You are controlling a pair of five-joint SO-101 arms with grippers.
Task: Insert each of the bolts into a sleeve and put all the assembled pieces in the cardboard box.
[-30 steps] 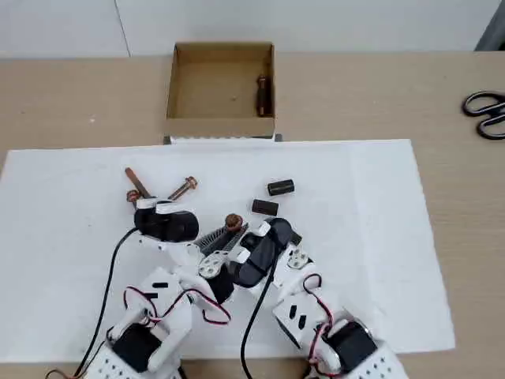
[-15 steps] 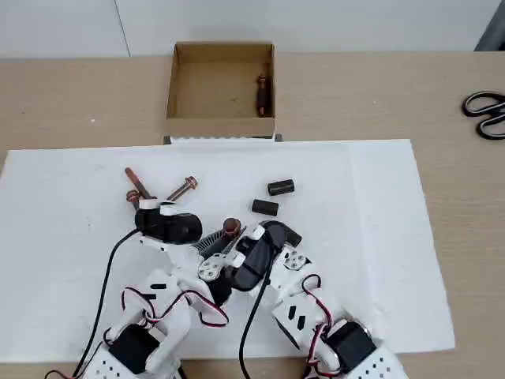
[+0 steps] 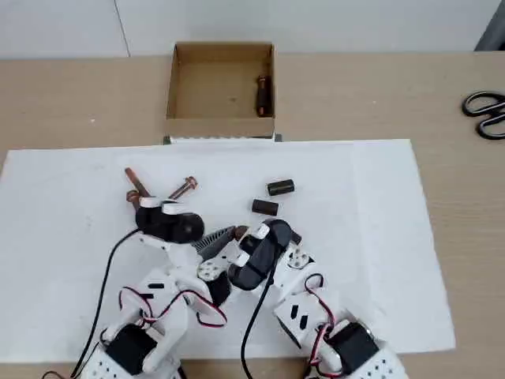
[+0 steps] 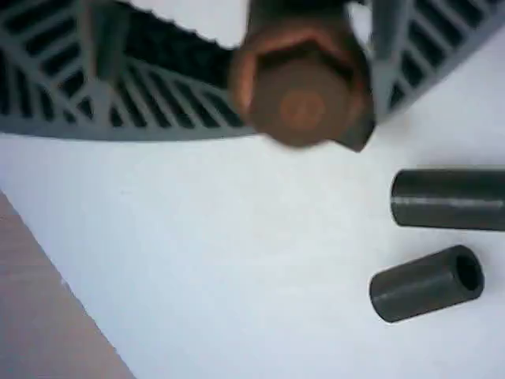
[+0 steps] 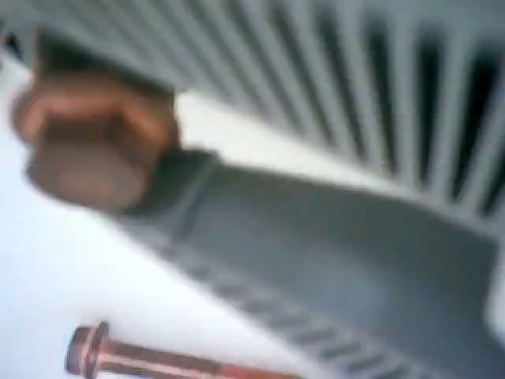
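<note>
My left gripper (image 3: 229, 234) is shut on a copper bolt (image 3: 239, 231), whose hex head (image 4: 300, 103) sits between the grey ribbed fingers (image 4: 118, 95). My right gripper (image 3: 264, 234) meets it tip to tip and holds a dark sleeve (image 5: 300, 229) right behind the bolt head (image 5: 95, 142); the sleeve is mostly hidden. Two loose black sleeves (image 3: 280, 188) (image 3: 264, 207) lie just beyond the grippers, also seen as sleeves (image 4: 450, 199) (image 4: 426, 283). Spare bolts (image 3: 136, 183) (image 3: 183, 188) lie to the left. The cardboard box (image 3: 177, 79) holds one assembled piece (image 3: 262, 93).
A white sheet (image 3: 371, 237) covers the work area on the wooden table (image 3: 394, 95). Scissors (image 3: 483, 110) lie at the far right edge. Loose bolts lie on the sheet near the grippers.
The left gripper has carried the bolt a little nearer and to the right, closing on the right gripper's tip. The right gripper shifted only slightly.
</note>
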